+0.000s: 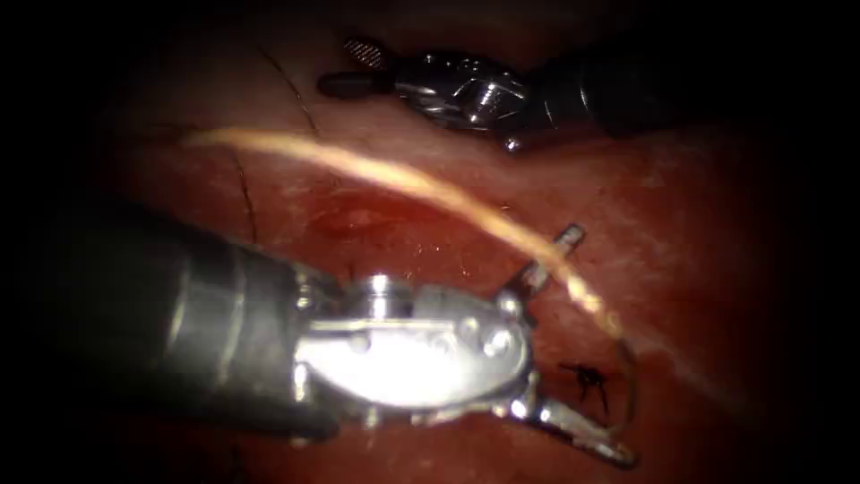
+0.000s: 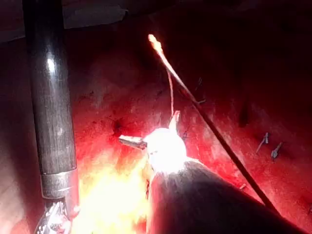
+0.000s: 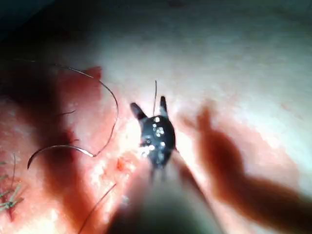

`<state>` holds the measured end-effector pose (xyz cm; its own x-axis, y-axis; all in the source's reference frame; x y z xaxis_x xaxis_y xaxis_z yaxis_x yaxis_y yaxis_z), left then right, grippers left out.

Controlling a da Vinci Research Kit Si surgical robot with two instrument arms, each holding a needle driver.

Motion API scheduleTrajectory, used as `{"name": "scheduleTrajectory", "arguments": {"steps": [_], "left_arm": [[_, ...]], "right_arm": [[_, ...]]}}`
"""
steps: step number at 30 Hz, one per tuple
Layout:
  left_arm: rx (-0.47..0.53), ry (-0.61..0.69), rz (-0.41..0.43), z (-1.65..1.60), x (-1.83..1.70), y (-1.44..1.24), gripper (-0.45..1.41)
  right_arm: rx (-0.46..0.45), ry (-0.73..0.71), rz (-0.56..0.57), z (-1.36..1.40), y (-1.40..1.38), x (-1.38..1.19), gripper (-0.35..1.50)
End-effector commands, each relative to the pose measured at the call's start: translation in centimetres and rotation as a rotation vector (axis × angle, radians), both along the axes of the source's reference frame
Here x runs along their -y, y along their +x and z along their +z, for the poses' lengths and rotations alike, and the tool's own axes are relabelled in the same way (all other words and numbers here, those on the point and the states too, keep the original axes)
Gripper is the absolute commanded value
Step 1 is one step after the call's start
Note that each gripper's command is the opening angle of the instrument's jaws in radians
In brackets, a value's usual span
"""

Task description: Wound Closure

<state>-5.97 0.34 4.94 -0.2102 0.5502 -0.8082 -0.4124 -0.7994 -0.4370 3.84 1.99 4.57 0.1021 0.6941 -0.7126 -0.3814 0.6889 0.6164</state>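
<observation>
Both tools stand with jaws parted and hold nothing: the left tool [image 1: 591,345] at lower centre of the endoscope view, the right tool [image 1: 354,67] near the top. Between them the tissue [image 1: 717,224] carries a pale thread [image 1: 430,188] running diagonally, and a dark knot [image 1: 587,376] lies at lower right; the needle cannot be made out.

Light falls mainly on the tissue [image 1: 421,215] at the endoscope view's middle and fades to black around it. The left tool [image 1: 573,345] near the lens is blurred, its metal wrist glaring white. A soft, out-of-focus thread [image 1: 403,179] glows pale above that tool. Glare burns out the tissue [image 2: 107,195] beside the left tool [image 2: 151,131] in its wrist view; broad shadows lie across the tissue [image 3: 234,73] around the right tool [image 3: 150,109].
</observation>
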Motion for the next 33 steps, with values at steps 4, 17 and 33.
{"name": "scheduleTrajectory", "arguments": {"steps": [4, 17, 33], "left_arm": [[-0.016, -0.003, 0.0, 0.16, 0.05, -0.13, 1.06], [-0.013, -0.038, 0.037, 0.05, 0.17, 0.21, 0.17], [0.008, -0.252, 0.098, 0.1, 0.2, 1.01, -0.45]], "right_arm": [[0.0, 0.001, -0.004, 0.05, 0.07, 0.05, 1.15], [-0.002, -0.001, -0.006, 0.07, 0.08, 0.06, 1.15], [-0.03, 0.018, -0.065, 0.01, 0.02, 0.1, 1.11]]}}
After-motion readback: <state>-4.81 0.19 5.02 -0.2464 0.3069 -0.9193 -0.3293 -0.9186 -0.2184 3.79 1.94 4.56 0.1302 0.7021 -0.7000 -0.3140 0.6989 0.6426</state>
